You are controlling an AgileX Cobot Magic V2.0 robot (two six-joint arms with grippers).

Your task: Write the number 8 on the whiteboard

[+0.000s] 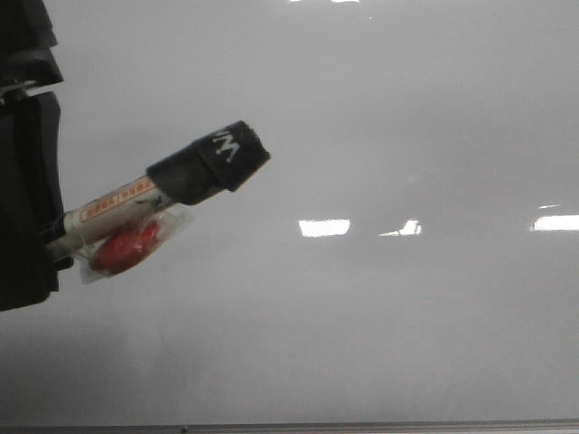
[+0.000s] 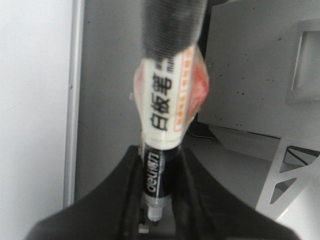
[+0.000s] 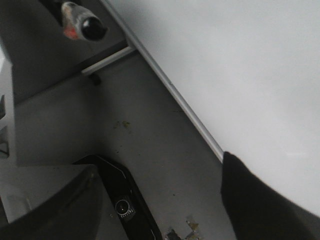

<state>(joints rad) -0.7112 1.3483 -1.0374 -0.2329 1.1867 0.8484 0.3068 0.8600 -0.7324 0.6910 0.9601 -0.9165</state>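
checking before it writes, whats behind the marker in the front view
Behind the marker, which the left gripper holds with its black cap still on, is only the blank whiteboard, with no drawn line showing. The strip of board directly behind the marker and gripper is hidden.

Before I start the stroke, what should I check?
1. Marker clamped in left gripper: ok.
2. Writing tip exposed: cannot tell; the black end hides it.
3. That end touching the whiteboard: cannot tell.
4. Whiteboard unmarked where you will write: ok.
5. Right gripper open, empty, away from the marker: ok.
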